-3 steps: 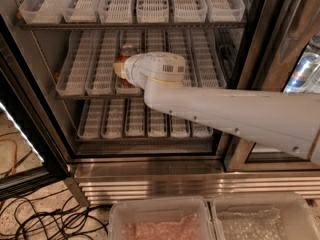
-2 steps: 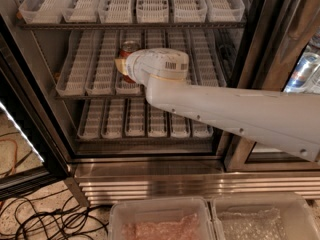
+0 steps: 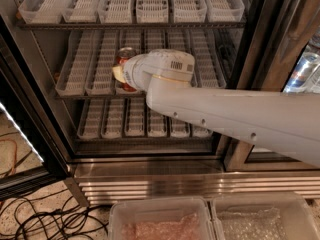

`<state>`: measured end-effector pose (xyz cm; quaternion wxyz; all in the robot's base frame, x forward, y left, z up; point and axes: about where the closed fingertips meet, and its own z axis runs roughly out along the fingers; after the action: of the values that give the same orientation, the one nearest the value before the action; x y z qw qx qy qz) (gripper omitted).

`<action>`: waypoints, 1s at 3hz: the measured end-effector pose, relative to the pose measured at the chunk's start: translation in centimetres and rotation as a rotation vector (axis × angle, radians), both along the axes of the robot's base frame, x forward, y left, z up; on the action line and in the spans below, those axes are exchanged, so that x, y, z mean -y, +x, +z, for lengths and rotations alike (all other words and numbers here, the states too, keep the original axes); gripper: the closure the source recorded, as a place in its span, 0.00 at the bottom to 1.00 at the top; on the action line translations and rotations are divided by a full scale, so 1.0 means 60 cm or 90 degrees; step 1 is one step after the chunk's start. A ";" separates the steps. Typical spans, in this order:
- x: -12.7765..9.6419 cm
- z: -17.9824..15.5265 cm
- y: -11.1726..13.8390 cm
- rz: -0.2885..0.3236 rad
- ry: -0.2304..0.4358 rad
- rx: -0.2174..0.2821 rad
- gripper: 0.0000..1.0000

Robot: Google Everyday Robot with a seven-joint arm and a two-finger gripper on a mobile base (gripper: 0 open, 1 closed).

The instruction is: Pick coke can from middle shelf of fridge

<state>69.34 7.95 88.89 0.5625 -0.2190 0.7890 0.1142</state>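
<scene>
Our jaws are closed, though the gripper [image 3: 120, 74] is mostly behind the white wrist housing [image 3: 159, 70], which sits directly against the coke can [image 3: 125, 55]. The can is held at the front of the third lane tray from the left on the middle shelf [image 3: 80, 86] of the fridge [image 3: 150, 176], only its silver top and a red strip at its base showing. Compared with a second ago, the wrist has moved slightly right and back out with the can. We judge that the grasp has been made; the lift-out remains. Silver-and-blue cans [image 3: 302, 71] stand behind the right door.
</scene>
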 end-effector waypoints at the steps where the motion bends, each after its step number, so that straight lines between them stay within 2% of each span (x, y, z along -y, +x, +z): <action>1: 0.020 -0.022 -0.051 0.004 -0.044 -0.032 1.00; 2: 0.043 -0.044 -0.091 -0.013 -0.043 -0.085 1.00; 3: 0.038 -0.047 -0.099 -0.018 -0.015 -0.112 1.00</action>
<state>63.38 5.65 86.07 0.4899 -0.2034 0.8398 0.1160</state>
